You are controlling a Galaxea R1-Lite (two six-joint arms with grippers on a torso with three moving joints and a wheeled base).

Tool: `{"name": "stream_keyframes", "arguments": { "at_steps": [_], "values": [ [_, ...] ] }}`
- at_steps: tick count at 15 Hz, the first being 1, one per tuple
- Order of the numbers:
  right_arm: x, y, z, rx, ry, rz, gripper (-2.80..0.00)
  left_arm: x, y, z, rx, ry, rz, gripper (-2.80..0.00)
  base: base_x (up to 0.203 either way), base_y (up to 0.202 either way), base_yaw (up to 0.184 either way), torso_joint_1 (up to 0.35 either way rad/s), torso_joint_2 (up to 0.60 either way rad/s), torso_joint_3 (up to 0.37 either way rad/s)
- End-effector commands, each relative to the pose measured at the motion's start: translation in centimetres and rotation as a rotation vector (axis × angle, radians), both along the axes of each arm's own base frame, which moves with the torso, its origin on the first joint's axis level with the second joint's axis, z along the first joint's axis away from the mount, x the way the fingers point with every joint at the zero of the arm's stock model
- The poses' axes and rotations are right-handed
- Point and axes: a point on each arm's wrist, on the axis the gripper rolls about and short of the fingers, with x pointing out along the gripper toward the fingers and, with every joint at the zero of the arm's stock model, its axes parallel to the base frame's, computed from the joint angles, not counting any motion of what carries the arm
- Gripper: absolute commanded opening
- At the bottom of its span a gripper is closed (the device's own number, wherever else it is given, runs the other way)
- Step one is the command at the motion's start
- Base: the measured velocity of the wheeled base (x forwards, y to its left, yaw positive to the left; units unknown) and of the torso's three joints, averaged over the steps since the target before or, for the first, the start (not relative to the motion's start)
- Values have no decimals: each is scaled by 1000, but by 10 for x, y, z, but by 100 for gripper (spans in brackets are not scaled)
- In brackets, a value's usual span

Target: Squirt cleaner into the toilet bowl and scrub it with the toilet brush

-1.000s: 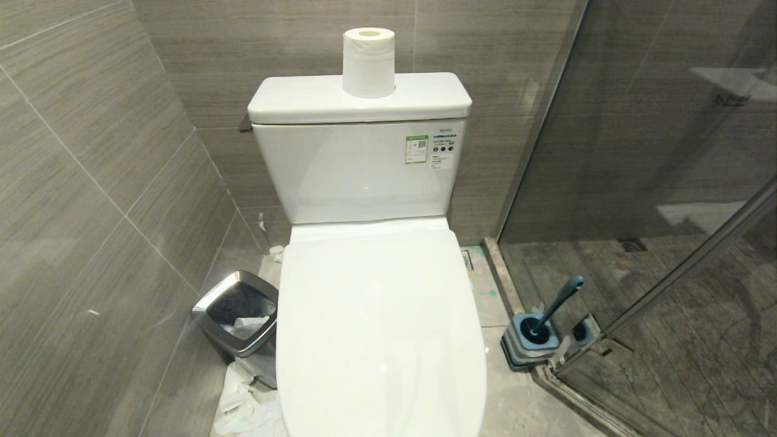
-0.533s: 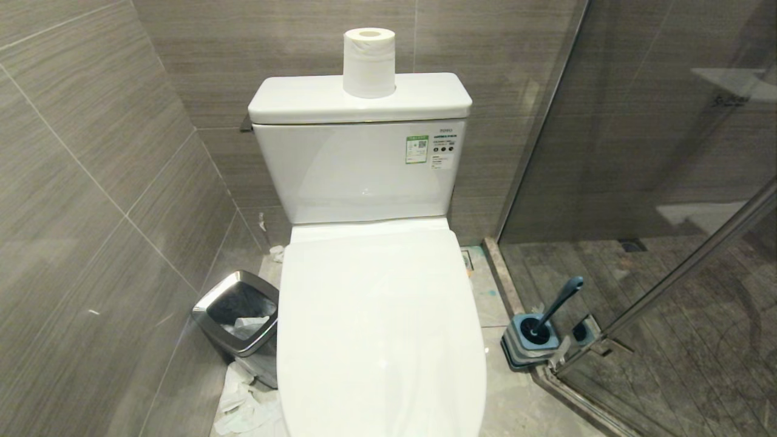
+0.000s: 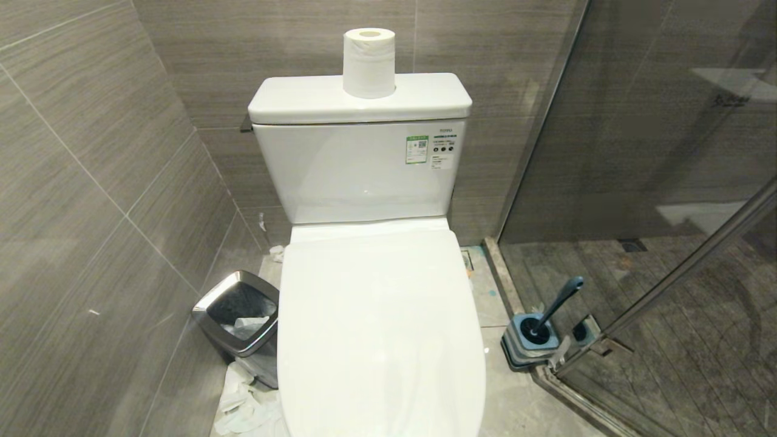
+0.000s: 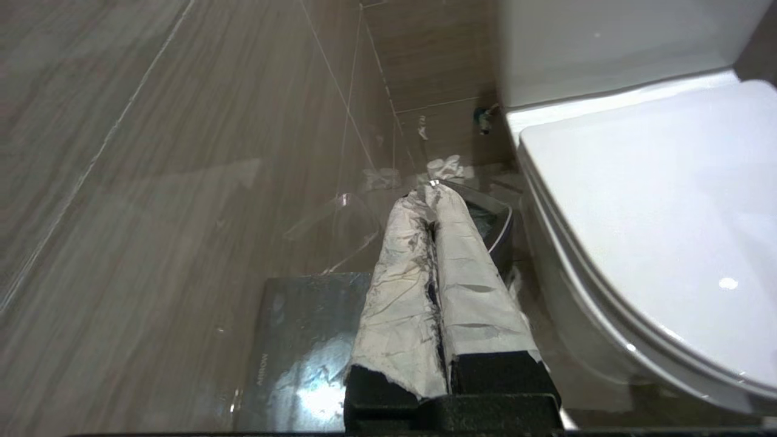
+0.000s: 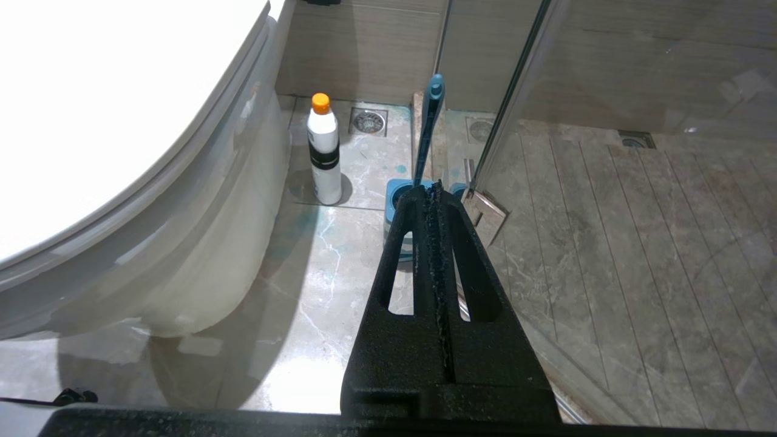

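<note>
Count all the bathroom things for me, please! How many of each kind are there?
Toilet: 1
Toilet paper roll: 1
Waste bin: 1
Toilet brush: 1
Brush holder: 1
Cleaner bottle: 1
Total: 6

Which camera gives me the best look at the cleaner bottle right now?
The right wrist view: the cleaner stands upright on the floor beside the toilet, orange cap and label fully visible. The head view does not show it; the closed lid hides that floor. The left wrist view faces the toilet's other side, no bottle.
</note>
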Motion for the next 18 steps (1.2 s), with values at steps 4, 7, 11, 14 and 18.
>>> {"name": "stream_keyframes", "arguments": {
  "at_steps": [4,7,11,14,18],
  "values": [
    [0,0,0,-1,1,1,-280,-13,0,-39,37,-9,0,-280,0,0,0,0,0,0],
    [0,0,0,-1,1,0,-280,-22,1,-61,70,-33,-1,-280,0,0,0,0,0,0],
    [0,0,0,-1,1,1,-280,-22,2,-87,73,-25,4,-280,0,0,0,0,0,0],
    [0,0,0,-1,1,1,-280,-14,2,-94,74,17,5,-280,0,0,0,0,0,0],
    [0,0,0,-1,1,1,-280,13,2,-99,66,-50,8,-280,0,0,0,0,0,0]
  ]
}}
